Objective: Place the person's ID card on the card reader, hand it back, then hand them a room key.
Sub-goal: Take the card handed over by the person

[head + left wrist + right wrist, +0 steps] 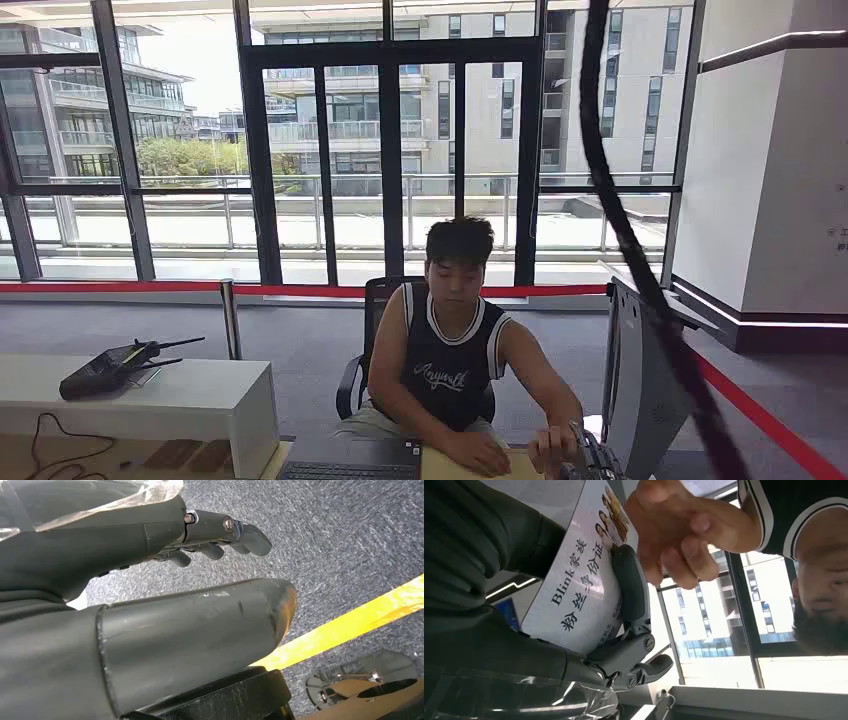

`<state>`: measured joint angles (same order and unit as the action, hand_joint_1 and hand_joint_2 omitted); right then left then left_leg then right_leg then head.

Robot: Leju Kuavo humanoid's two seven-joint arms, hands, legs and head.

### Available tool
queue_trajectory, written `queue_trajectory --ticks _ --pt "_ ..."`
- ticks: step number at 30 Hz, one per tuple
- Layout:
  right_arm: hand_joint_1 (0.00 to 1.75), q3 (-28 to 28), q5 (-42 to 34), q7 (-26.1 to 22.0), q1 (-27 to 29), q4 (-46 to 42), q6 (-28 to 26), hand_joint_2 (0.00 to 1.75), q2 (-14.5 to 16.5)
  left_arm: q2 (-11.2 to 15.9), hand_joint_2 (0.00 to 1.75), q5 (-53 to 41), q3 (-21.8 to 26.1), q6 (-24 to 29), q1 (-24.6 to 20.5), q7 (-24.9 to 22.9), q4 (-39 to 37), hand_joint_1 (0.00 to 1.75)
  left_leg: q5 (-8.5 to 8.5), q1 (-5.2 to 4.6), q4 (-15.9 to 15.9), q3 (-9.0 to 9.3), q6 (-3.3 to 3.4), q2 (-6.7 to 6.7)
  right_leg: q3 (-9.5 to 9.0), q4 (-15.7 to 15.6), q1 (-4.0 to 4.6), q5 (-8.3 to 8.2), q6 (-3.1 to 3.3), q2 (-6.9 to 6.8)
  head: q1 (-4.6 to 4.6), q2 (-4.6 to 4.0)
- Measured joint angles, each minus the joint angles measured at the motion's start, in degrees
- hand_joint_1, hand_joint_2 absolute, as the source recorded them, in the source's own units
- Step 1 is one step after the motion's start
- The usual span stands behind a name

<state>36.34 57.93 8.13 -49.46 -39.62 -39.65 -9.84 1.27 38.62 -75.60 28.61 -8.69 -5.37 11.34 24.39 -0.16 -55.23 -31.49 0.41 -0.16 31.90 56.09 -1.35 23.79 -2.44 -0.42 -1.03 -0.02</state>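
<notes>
In the right wrist view my right hand point(626, 652) holds the ID card point(579, 580), a white card with blue and black print and small portraits. One dark finger point(633, 592) lies across its face. The person's hand point(674, 530) is open beside the card's far end. From the head view, the person point(450, 350) sits facing me across the desk, both hands low near my right hand point(592, 462) at the bottom edge. My left hand point(150, 580) hangs over the grey carpet, with its fingers point(220, 535) apart from the thumb and nothing in it.
The grey back of a monitor point(640, 380) stands close on the right. A keyboard point(350, 470) lies at the bottom edge. A white counter point(200, 395) on the left carries a black radio point(110, 368). A black cable point(620, 220) hangs across the view. Yellow tape point(350, 625) crosses the floor.
</notes>
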Motion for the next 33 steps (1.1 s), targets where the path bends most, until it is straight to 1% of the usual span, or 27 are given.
queue_trajectory --ticks 6,15,21,33 --pt "1.75 -0.74 -1.84 -0.43 1.31 0.27 0.02 1.75 -0.60 0.02 0.00 0.31 0.00 0.21 0.16 0.12 0.00 0.00 0.00 0.00 0.00 0.00 0.00 0.00 0.00 -0.01 0.00 0.00 0.00 0.00 0.01 0.00" --pt "1.75 -1.52 -6.14 -0.35 6.10 1.54 1.84 1.75 -2.57 0.07 0.00 1.05 0.00 0.42 0.62 -0.62 0.00 0.00 0.02 0.00 0.00 -0.02 0.01 -0.01 0.01 -0.04 0.00 0.00 0.00 0.00 0.00 0.00" --pt "1.75 -1.58 -8.84 -0.53 8.18 3.38 2.68 1.75 -3.37 0.08 0.00 1.71 0.02 0.98 0.67 -0.61 0.00 0.00 0.02 0.00 0.00 -0.02 0.01 -0.01 0.01 -0.03 0.01 0.01 0.00 0.00 0.00 0.00" --pt "1.75 -1.51 -11.49 -1.81 10.72 7.27 4.34 1.75 -3.58 0.11 0.00 1.79 0.02 1.09 0.68 -0.56 0.00 0.00 0.02 0.00 0.00 -0.03 0.01 -0.01 0.00 -0.04 0.01 0.00 0.00 0.00 -0.02 0.00"
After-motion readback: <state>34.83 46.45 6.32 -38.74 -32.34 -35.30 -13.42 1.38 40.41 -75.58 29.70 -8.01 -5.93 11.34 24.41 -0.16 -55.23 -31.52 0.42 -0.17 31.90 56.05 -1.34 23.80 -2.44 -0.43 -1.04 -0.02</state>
